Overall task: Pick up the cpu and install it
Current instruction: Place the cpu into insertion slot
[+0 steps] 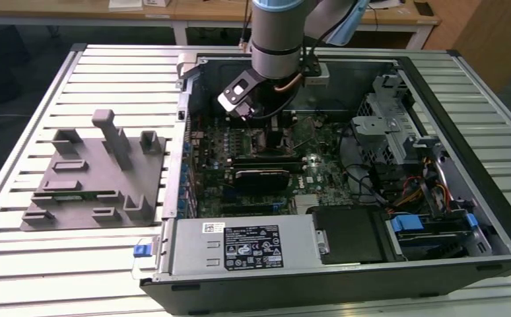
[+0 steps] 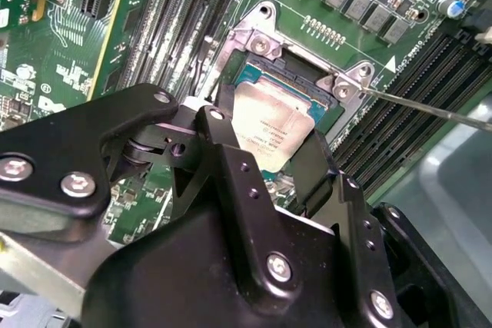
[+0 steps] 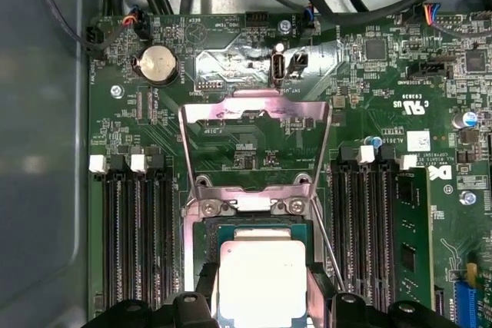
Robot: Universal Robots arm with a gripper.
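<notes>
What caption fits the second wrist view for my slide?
Gripper holding the cpu at the open motherboard socket, beside the memory slots.

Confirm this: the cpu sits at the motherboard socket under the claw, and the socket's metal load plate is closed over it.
Wrong: the load plate is swung open, away from the cpu, as the first wrist view shows. The cpu does sit at the socket under the claw.

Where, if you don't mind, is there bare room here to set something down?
Bare slatted table between the gray fixture and the near edge, and beyond the fixture toward the far edge. The computer case is crowded, especially around the cpu under the gripper.
</notes>
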